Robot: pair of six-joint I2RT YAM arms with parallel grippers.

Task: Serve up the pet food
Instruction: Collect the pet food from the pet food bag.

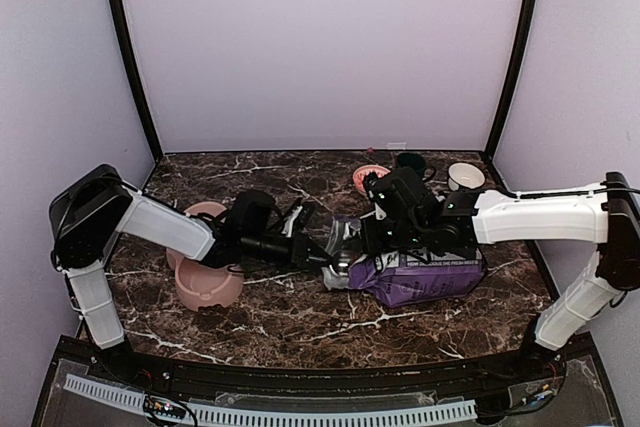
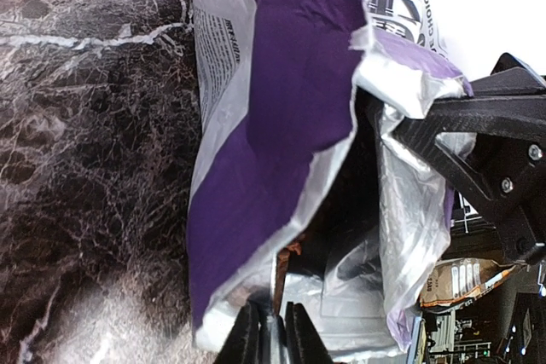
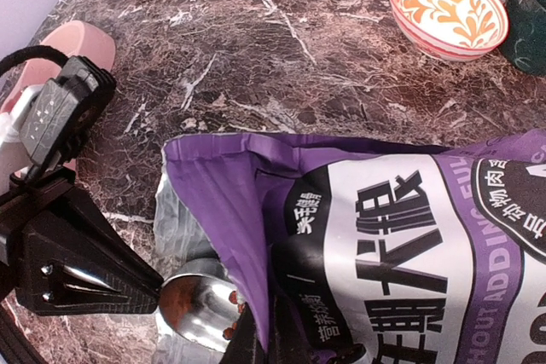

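The purple-and-white bag (image 1: 425, 275) lies on its side, mouth toward the left. My right gripper (image 1: 372, 239) is shut on the bag's upper flap (image 3: 247, 210) and holds the mouth open; its fingertips (image 3: 264, 347) pinch the purple edge. My left gripper (image 1: 330, 259) is shut on a metal spoon (image 3: 192, 309) whose bowl sits in the bag's mouth. In the left wrist view the spoon (image 2: 281, 283) shows edge-on between the jaws (image 2: 273, 338). A few reddish-brown kibble pellets (image 3: 232, 298) lie on the spoon. The pink double bowl (image 1: 205, 272) stands left of the bag.
An orange-patterned bowl (image 1: 370, 179), a dark green cup (image 1: 410, 162) and a white bowl (image 1: 465, 176) stand at the back right. The pink bowl's rim also shows in the right wrist view (image 3: 77, 44). The walls enclose the marble table.
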